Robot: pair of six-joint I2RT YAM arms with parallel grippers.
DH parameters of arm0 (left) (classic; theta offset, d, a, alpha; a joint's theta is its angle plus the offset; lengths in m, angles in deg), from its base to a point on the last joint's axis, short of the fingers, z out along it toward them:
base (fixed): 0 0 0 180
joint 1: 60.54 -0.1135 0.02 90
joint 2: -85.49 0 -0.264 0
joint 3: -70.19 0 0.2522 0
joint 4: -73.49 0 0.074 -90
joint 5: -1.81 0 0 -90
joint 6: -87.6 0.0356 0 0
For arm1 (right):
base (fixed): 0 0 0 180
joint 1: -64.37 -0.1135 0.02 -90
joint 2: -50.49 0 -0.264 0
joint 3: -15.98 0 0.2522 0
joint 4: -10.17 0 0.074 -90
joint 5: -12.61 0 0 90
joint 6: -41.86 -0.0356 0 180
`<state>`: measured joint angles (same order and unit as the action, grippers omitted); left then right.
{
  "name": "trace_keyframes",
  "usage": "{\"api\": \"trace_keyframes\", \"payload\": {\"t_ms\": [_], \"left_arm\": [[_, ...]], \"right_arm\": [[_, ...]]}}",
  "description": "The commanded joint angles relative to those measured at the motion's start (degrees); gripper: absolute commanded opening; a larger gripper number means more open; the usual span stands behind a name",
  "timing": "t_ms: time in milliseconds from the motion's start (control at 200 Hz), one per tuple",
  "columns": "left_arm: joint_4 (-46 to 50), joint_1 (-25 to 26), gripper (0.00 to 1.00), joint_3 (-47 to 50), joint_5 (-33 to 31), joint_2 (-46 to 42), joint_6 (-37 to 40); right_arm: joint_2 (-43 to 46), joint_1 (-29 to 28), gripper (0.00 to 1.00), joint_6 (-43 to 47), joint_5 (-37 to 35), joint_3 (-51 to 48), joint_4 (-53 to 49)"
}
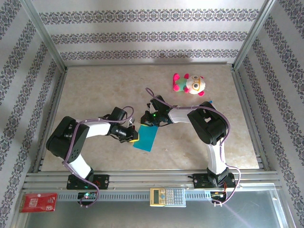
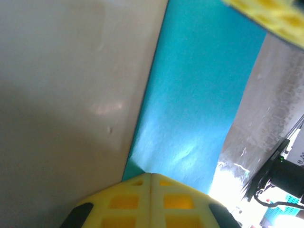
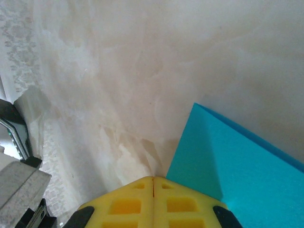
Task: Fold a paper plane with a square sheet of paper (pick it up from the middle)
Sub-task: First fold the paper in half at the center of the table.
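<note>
- Teal square sheet of paper (image 1: pixel 146 138) is on the table (image 1: pixel 95 90), about mid-width and closer to the near edge. It now reads as a folded oblong strip, slightly skewed.
- Left gripper (image 1: pixel 135 136) is at the strip's left long edge. In the left wrist view its yellow fingers are pressed together, no gap (image 2: pixel 151 183), and the paper (image 2: pixel 199 95) runs flat from under the tips. I can't tell if it's clamped.
- Right gripper (image 1: pixel 149 122) is at the strip's far end. In the right wrist view its fingers are also closed tight (image 3: pixel 153 183), and a paper corner (image 3: pixel 237 180) meets the tips. A doubled edge shows there.
- The right gripper's yellow tip shows at the top right of the left wrist view.
- Plush toy (image 1: pixel 190 84) sits toward the far right of the table, well apart from the paper.
- A calculator (image 1: pixel 167 196) and a red card (image 1: pixel 38 202) are on the front rail.
</note>
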<state>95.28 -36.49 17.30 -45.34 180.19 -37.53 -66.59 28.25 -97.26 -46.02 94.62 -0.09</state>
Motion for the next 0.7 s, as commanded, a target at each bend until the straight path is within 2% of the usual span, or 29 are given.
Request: {"api": "trace_keyframes", "payload": {"t_ms": [0, 694], "left_arm": [[10.62, 1.61, 0.00, 3.65, -0.75, -0.58, -0.24], [9.99, 3.20, 0.00, 11.54, -0.26, -8.76, -4.78]], "right_arm": [[-3.19, 0.61, 0.00, 1.22, -7.33, -1.69, -8.23], [-3.75, 0.55, 0.00, 3.67, -6.75, -1.47, -9.10]]}}
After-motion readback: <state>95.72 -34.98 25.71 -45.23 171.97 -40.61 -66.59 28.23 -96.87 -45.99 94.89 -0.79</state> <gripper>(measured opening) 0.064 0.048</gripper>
